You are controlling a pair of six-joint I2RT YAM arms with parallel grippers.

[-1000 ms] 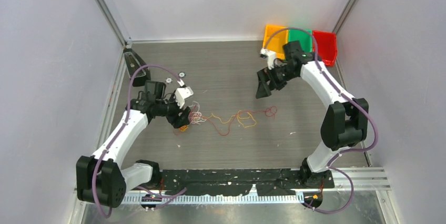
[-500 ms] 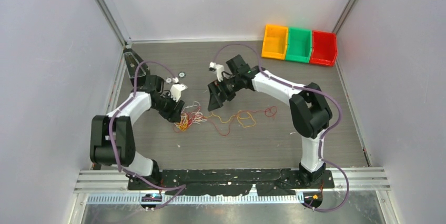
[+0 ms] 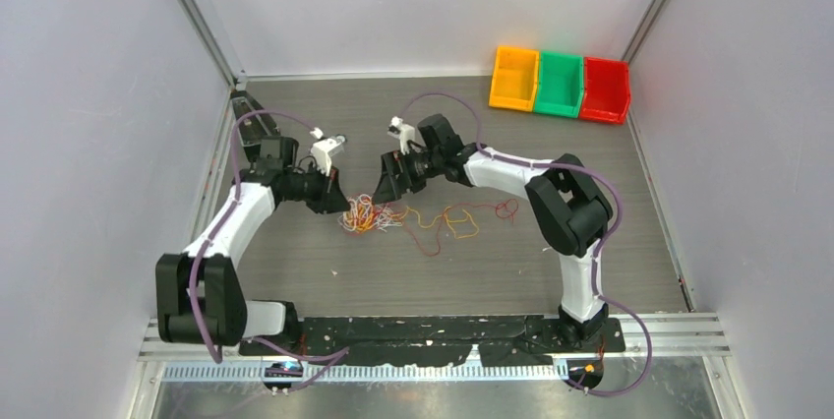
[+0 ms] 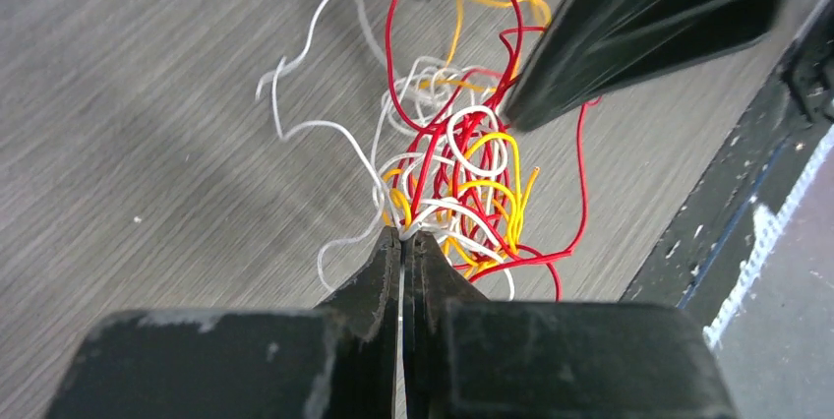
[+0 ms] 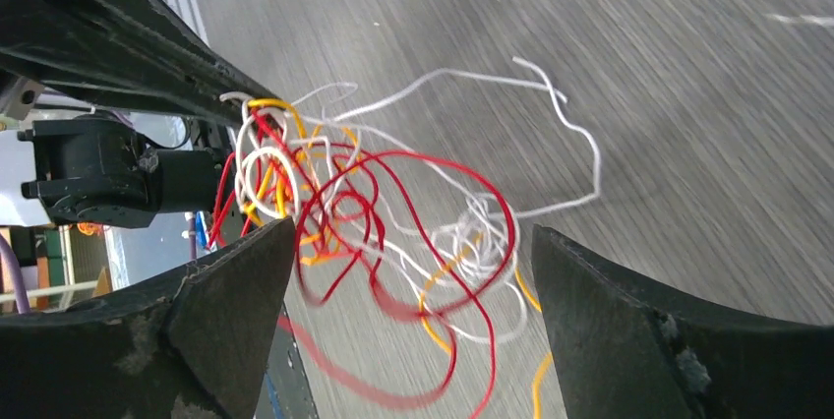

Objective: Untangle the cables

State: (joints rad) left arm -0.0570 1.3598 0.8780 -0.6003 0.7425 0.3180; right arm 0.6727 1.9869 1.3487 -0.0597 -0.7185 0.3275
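The cables (image 3: 366, 214) are thin red, white and yellow-orange wires bunched in a tangle at the table's middle left, with red and yellow loops trailing right (image 3: 462, 218). My left gripper (image 3: 337, 203) sits at the tangle's left edge. In the left wrist view its jaws (image 4: 403, 235) are pressed together on white and yellow strands of the cables (image 4: 452, 173). My right gripper (image 3: 386, 183) hovers just behind the tangle, pointing left and partly down. The right wrist view shows it (image 5: 413, 232) wide open, with loops of the cables (image 5: 393, 212) lying between and beyond its fingers, untouched.
Orange (image 3: 513, 77), green (image 3: 559, 85) and red (image 3: 605, 90) bins stand in a row at the back right. A black fixture (image 3: 246, 110) lies along the back left wall. A black strip (image 3: 433, 329) runs along the near edge between the arm bases.
My left gripper has closed on the tangle's left edge and drawn it slightly right. My right arm has swung from the bins to just behind the tangle, still open.
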